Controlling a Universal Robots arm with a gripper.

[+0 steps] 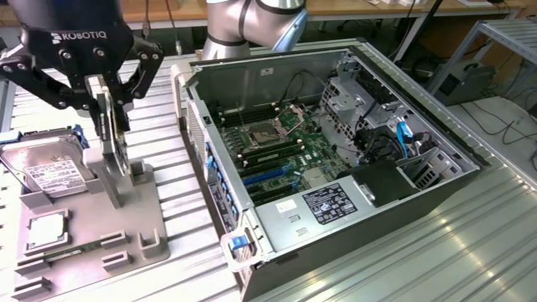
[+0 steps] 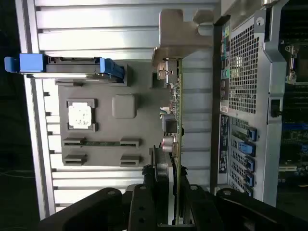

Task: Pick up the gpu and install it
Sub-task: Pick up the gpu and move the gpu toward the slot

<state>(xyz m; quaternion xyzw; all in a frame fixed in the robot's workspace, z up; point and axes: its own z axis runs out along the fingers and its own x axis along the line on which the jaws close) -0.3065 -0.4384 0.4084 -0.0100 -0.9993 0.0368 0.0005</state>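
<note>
Silver-bracketed thin gpu (image 1: 113,145), upright on edge above grey holder (image 1: 126,217), w/ top edge in pincer (image 1: 109,100) pinch

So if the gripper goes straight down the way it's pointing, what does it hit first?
The grey holder, below the graphics card held on edge. The gripper holds the card by its upper edge, with a few centimetres of free travel below the card.

free: over open computer case (image 1: 378,245) | obstacle: its rear wall (image 1: 197,126) (near gpu (image 1: 116,148))
</note>
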